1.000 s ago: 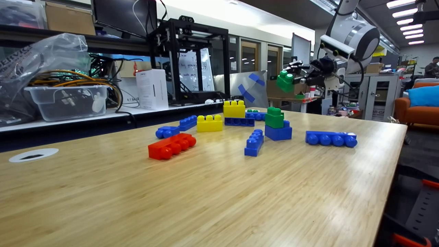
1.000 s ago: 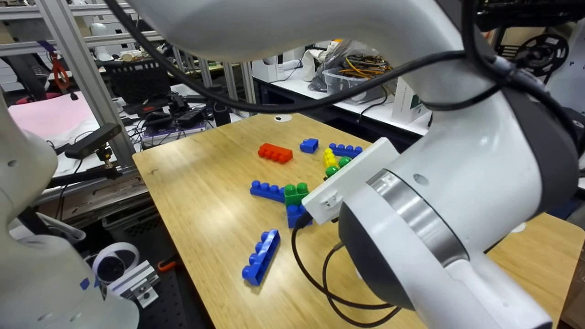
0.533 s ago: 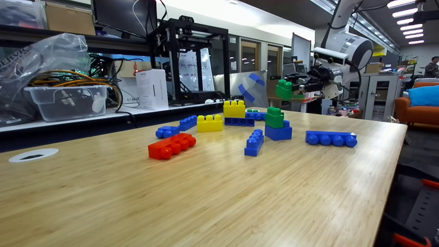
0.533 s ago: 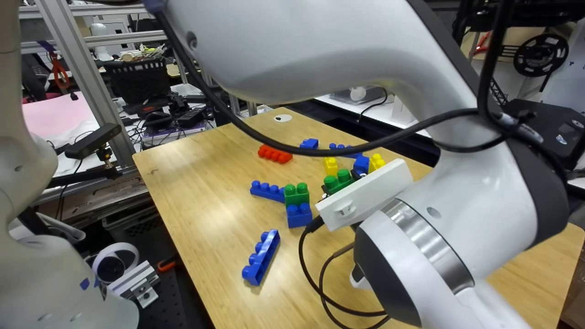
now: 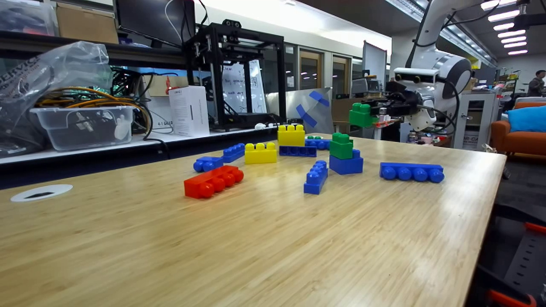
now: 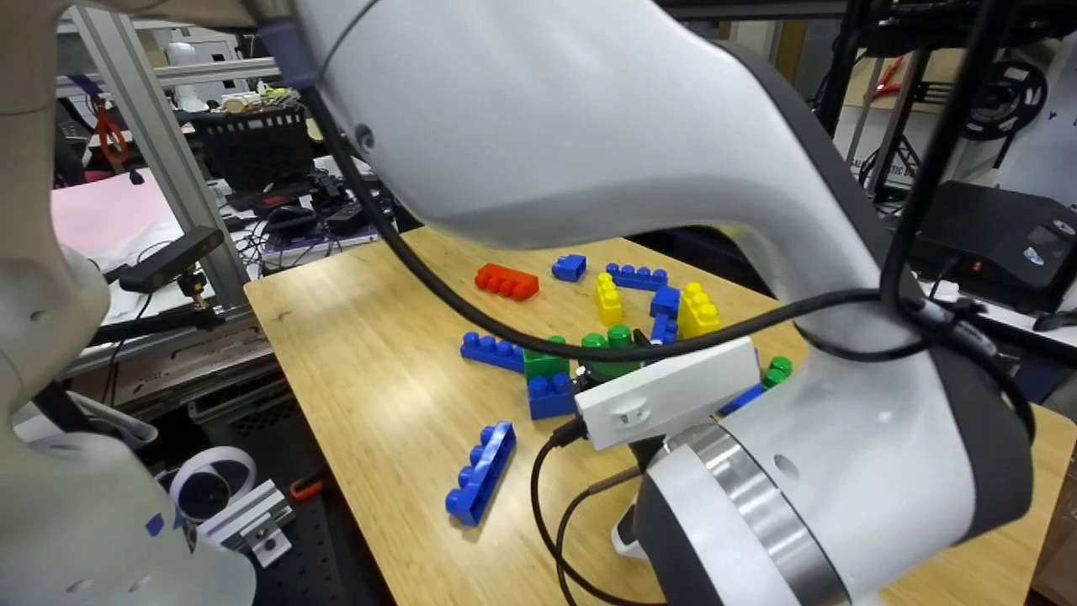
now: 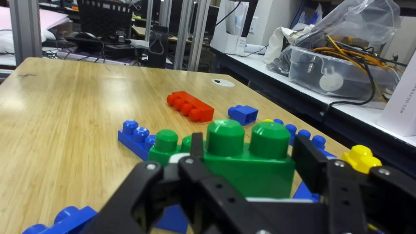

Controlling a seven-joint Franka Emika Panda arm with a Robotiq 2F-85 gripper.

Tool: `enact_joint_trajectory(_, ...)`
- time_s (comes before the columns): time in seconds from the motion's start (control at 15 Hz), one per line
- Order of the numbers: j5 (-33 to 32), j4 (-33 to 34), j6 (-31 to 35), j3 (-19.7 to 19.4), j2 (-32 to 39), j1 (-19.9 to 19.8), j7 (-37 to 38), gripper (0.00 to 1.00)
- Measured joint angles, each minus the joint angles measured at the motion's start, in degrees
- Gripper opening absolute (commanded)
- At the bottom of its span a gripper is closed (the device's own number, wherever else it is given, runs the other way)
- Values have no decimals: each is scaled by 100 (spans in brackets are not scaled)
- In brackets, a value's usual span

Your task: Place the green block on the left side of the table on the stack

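Pick judged done: tool (image 7: 249,154) clamped on green block (image 7: 249,174), clear of table (image 5: 256,238). Not yet on stack (image 5: 345,153); alignment, lowering, release outstanding.

- Green block (image 7: 248,177): solid green, studs included.
- Hand (image 7: 249,154): black, dotted with silvery screws (image 7: 151,166).
- Stack (image 5: 343,154): blue base brick (image 5: 346,166), green top brick (image 5: 341,146).
- Red brick (image 5: 213,181): one plain red.
- Yellow bricks (image 5: 260,155): plain bright yellow.
- Long blue brick (image 5: 411,169): glossy deep blue.
- Bench (image 5: 256,238): pale honey wood, streaked with darker grain.
- Disc (image 5: 45,189): white, black patch (image 5: 39,195) in the middle.
- Arm (image 6: 867,454): glossy white, dark grey panels (image 6: 980,429), silver band (image 6: 745,513).
- Sofa (image 5: 500,136): orange; its cushion (image 5: 529,119), sky blue.
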Motion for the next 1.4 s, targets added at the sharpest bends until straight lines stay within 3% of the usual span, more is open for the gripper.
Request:
enact_joint_trajectory(0.4, -1, -354, -406, -73, -46, -12, 2, 44)
enact_joint_trajectory(1.4, 183, -913, -386, -85, 34, 122, 69, 44)
